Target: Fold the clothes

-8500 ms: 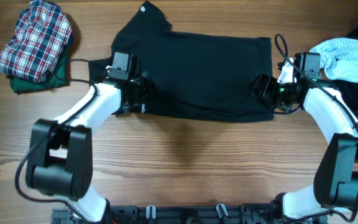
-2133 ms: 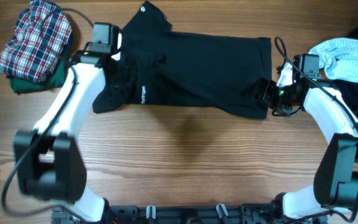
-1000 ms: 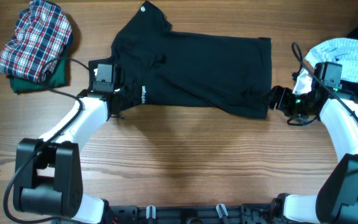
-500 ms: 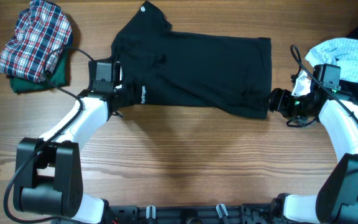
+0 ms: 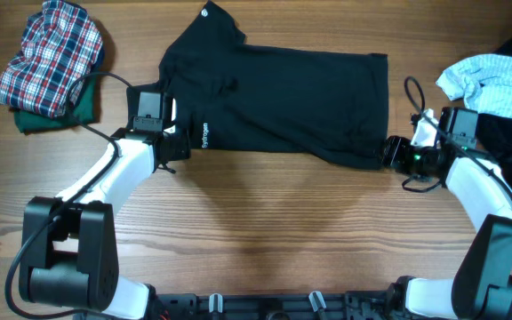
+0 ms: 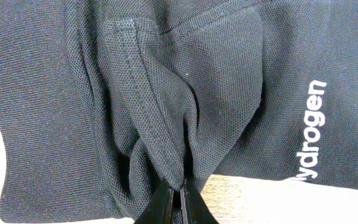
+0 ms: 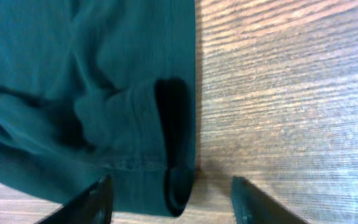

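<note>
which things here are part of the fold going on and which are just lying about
In the job:
black shirt
left gripper, shut on a fold at the shirt's edge
right gripper, open astride the shirt's corner

Lying about, untouched:
plaid garment, on top of the green garment, far left
light blue garment and dark garment, far right

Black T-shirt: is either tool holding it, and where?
Left tool is shut on the black T-shirt, pinching a stitched hem fold beside the white logo. Right tool is open around the near-right hem corner, gripping nothing.
</note>
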You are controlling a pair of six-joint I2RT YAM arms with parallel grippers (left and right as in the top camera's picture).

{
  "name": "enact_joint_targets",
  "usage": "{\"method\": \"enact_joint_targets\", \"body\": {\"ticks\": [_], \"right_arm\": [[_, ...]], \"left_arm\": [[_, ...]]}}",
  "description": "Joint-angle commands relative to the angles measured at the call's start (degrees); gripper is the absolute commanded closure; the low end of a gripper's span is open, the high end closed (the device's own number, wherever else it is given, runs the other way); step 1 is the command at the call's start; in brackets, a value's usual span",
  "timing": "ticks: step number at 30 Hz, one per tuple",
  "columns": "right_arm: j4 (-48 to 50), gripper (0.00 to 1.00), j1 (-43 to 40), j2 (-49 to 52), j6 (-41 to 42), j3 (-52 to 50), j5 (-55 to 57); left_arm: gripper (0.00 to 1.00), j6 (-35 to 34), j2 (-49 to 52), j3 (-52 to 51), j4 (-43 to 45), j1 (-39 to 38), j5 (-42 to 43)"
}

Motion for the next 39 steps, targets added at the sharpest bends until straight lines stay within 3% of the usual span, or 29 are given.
{"method": "enact_joint_targets", "body": {"ticks": [1, 8, 21, 30, 34, 39], "right_arm": [[2.3, 0.49, 0.3, -0.3, -3.3, -3.0, 0.6], [4.1, 0.52, 1.6, -0.3, -4.8, -4.4, 0.6], [5.6, 0.73, 2.4, -0.3, -6.2, -4.7, 0.5], [7.6, 0.74, 6.1, 0.5, -7.4, -5.6, 0.1], [8.5, 0.94, 8.1, 1.6, -7.3, -5.6, 0.1], [7.7, 0.95, 8.1, 1.6, -5.6, -5.5, 0.6]], "left_arm": [[0.96, 0.3, 0.5, -0.3, -0.1, 0.2, 0.5], [0.96, 0.3, 0.5, -0.3, -0.4, 0.7, 0.5], [0.96, 0.3, 0.5, -0.3, -1.7, 2.9, 0.7], [0.96, 0.0, 0.5, -0.3, -1.7, 2.9, 1.8], [0.96, 0.1, 0.5, -0.3, -1.6, 2.9, 2.7], [0.96, 0.1, 0.5, -0.3, -1.5, 2.9, 2.7]]}}
